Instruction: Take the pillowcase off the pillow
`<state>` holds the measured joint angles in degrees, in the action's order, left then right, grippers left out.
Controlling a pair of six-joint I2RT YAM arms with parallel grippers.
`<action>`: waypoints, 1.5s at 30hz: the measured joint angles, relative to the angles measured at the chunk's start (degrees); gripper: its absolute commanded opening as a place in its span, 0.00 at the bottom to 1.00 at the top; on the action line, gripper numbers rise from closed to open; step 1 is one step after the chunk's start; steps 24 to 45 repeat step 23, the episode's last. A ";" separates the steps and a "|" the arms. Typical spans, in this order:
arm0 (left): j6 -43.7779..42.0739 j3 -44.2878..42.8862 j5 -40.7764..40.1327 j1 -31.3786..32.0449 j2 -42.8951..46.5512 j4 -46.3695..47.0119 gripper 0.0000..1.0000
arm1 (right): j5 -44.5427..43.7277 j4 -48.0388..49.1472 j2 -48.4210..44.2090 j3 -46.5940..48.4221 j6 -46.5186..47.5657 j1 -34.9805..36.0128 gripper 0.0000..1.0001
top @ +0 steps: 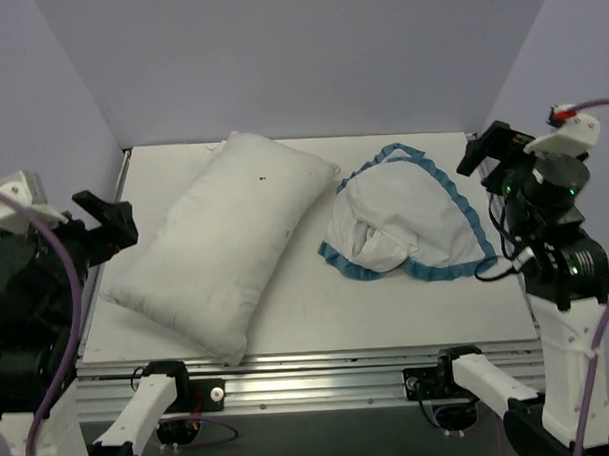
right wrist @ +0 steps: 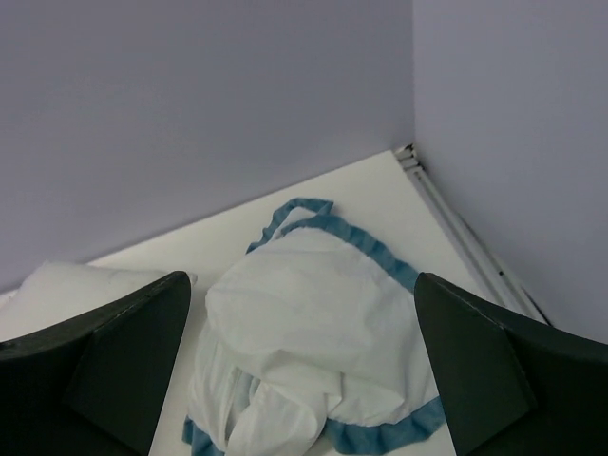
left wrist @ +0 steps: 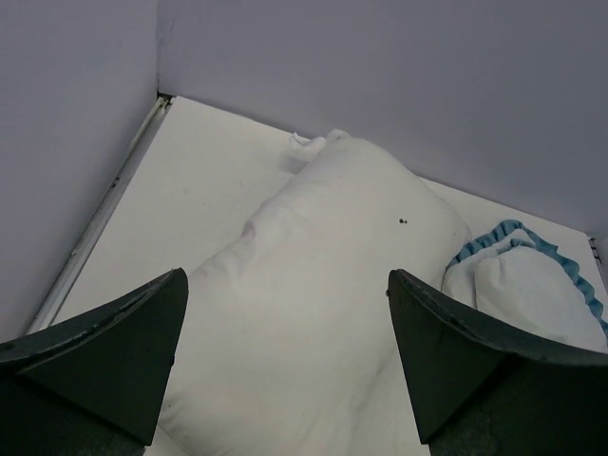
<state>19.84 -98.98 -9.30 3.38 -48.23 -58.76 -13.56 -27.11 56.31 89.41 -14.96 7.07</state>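
The pillowcase is off the pillow. It lies as a limp, crumpled heap on the right half of the white table. Its plain white side faces up, and the blue ruffled trim curls round its far, right and near edges. The pillow lies bare on the left half, plump and white. It is set slantwise from the near left toward the far middle, and there is a tiny dark speck near its far end. Its far right corner comes very close to the pillowcase, but from here I cannot tell whether the two touch.

The left gripper hangs raised at the table's left edge, looking down along the pillow. Its jaws are spread wide with nothing between them. The right gripper is raised at the right edge, just beside the pillowcase. It too is spread wide and holds nothing.

Pale lilac walls close in the table on three sides. A metal rail runs along the near edge between the two arm bases.
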 measured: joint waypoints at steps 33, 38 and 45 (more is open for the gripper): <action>-0.35 4.52 -20.33 10.82 22.18 -14.01 0.94 | -14.49 -4.48 -29.59 -9.07 6.64 4.57 1.00; -0.35 4.52 -20.33 10.82 22.18 -14.01 0.94 | -14.49 -4.48 -29.59 -9.07 6.64 4.57 1.00; -0.35 4.52 -20.33 10.82 22.18 -14.01 0.94 | -14.49 -4.48 -29.59 -9.07 6.64 4.57 1.00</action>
